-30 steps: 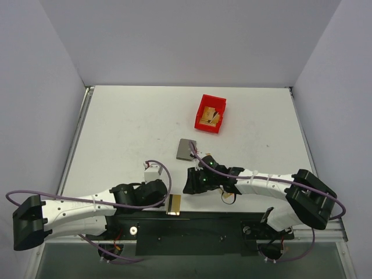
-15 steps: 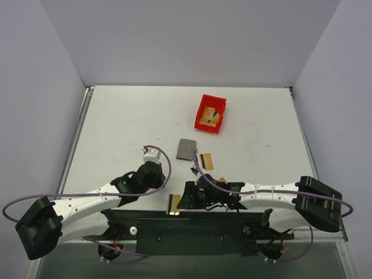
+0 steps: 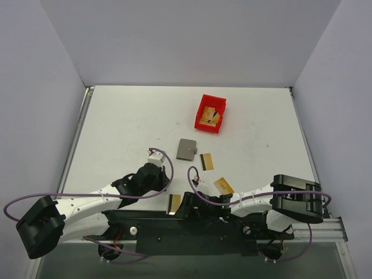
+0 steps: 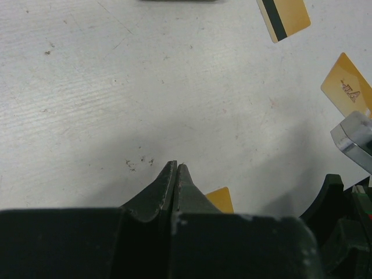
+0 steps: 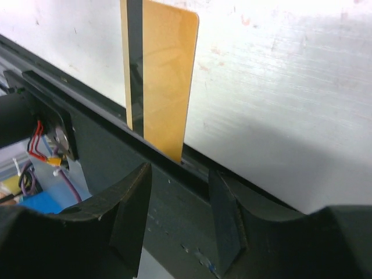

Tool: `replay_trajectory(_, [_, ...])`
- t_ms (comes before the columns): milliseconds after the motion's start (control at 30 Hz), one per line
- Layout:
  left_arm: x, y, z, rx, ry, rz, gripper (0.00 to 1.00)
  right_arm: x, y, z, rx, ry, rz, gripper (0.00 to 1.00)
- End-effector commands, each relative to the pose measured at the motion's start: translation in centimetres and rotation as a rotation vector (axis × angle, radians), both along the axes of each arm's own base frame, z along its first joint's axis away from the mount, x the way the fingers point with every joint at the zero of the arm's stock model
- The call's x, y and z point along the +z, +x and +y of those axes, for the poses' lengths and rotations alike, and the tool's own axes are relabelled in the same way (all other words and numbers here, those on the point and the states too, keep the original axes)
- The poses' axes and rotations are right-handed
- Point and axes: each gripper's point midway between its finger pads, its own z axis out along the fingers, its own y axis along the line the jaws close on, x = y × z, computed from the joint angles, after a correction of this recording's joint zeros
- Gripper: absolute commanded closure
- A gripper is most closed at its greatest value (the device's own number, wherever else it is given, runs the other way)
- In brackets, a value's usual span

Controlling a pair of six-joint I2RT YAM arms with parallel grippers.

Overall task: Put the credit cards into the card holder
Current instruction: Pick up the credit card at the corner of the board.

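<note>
Counter [image 3: 128, 122] from above: the grey card holder [image 3: 186, 149] lies mid-counter, with a striped card [image 3: 206, 161] just beside its near-right corner. A second card [image 3: 224, 186] lies nearer the arms and a third card [image 3: 174, 203] at the near edge. A red bin [image 3: 210, 113] sits farther back.

Left wrist: the left claw [image 4: 176, 170] is pressed together and empty above bare counter, the third card peeking out beside its tip.

Right wrist: the right claw [image 5: 177, 200] stands fairly wide, gripping nothing, over the black rail [image 5: 116, 139]. The third card's near end overhangs that rail just ahead of the gap.
</note>
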Motion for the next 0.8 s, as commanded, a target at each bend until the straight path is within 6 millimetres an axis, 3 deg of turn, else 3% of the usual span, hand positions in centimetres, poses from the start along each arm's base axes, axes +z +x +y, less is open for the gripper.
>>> replay_trajectory(0, [0.4, -0.3, -0.6, -0.053, -0.026, -0.018, 1.00, 0.4, 0.8, 1.5, -0.086, 0.059, -0.019, 0.60])
replay_trajectory(467, [-3.1, -2.7, 0.3, -0.075, -0.031, 0.070, 1.00, -0.6, 1.5, 0.5, -0.148, 0.067, -0.020, 0.57])
replay_trajectory(767, [-2.7, -1.7, -0.3, -0.068, -0.028, 0.047, 1.00, -0.8, 1.8, -0.1, -0.171, 0.069, -0.015, 0.57])
